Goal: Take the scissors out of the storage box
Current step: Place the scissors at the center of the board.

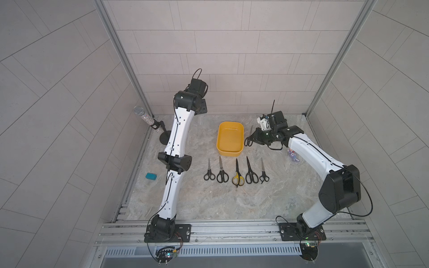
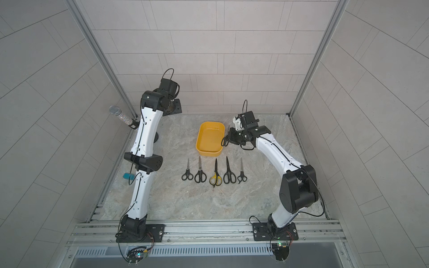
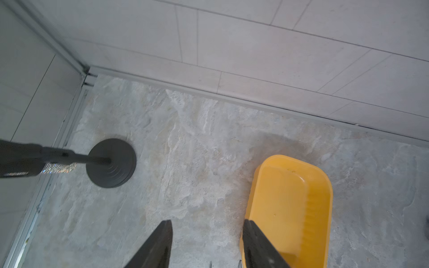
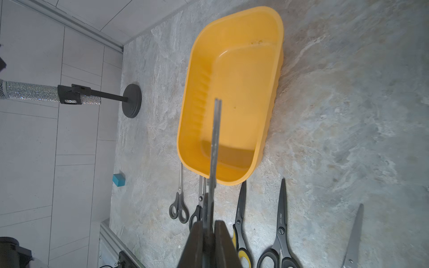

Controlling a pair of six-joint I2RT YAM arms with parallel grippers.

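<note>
The mustard-yellow storage box sits empty at the back middle of the table. Just to its right, my right gripper is shut on a black-handled pair of scissors. In the right wrist view the steel blade sticks out past the fingers over the box. Several more scissors lie in a row in front of the box, among them a yellow-handled pair. My left gripper hangs open and holds nothing, left of the box.
A glittery microphone leans on a black round-based stand at the back left corner. A teal block lies by the left wall. A small purple toy sits under the right forearm. Walls close three sides.
</note>
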